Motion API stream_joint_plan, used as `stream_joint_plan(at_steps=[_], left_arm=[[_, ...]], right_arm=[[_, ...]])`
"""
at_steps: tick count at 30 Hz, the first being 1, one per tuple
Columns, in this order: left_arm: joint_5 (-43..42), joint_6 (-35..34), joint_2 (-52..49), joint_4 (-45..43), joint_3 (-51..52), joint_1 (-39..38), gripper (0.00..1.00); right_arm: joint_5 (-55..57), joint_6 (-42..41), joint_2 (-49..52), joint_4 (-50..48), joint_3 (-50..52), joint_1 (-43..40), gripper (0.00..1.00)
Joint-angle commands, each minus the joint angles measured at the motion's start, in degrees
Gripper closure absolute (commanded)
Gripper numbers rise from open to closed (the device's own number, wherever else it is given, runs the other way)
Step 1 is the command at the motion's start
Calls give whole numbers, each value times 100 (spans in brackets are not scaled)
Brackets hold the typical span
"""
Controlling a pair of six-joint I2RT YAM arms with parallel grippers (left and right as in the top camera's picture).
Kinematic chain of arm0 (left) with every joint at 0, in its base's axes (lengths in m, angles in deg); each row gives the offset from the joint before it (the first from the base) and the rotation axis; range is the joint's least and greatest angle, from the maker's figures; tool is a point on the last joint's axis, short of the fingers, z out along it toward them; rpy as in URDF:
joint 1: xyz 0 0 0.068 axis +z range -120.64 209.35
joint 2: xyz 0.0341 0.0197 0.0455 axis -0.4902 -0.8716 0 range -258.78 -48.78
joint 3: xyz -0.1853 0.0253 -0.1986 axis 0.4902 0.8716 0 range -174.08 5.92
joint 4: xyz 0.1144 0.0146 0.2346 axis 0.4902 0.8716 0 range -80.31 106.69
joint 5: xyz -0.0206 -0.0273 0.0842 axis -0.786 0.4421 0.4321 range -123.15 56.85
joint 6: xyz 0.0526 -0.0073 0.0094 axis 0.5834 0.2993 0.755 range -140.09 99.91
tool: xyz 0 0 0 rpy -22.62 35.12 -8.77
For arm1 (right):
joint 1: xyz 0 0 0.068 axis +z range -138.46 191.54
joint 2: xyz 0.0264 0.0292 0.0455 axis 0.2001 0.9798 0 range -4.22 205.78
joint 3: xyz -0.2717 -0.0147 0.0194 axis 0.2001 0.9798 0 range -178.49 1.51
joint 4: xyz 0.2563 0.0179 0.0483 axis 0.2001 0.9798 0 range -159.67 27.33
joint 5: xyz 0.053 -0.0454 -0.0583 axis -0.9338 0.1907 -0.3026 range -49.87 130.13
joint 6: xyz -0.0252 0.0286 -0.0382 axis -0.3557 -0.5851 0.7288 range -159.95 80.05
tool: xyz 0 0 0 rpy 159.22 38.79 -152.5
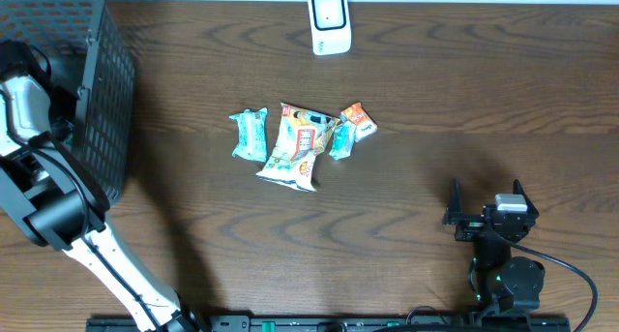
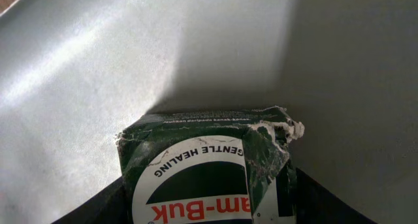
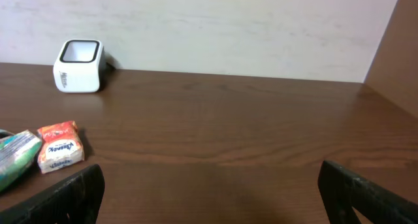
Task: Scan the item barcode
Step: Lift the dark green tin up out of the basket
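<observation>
Green box (image 2: 196,159) sat between the left end effector (image 2: 212,208) fingers, by the basket (image 1: 97,80) at ten o'clock; whether it was firmly clamped could not be told. Right end effector (image 1: 486,211) wide, empty, five o'clock. Risk: with a loose hold on its torn corner, the box might slip or twist.
</observation>
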Motion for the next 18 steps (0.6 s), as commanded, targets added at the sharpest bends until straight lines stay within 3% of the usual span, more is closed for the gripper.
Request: stream_joint_plan(at_steps=[1,8,18], left_arm=[[-299,33,750,-17,11,33,46],[-894,26,2096,-273,9,33,45],[-2430,-9,4059,-398,11,-72,45]], right_arm=[[26,-15,-11,17,13,39,1],[26,-15,-11,17,13,39,1],[26,-15,-11,17,13,39,1]])
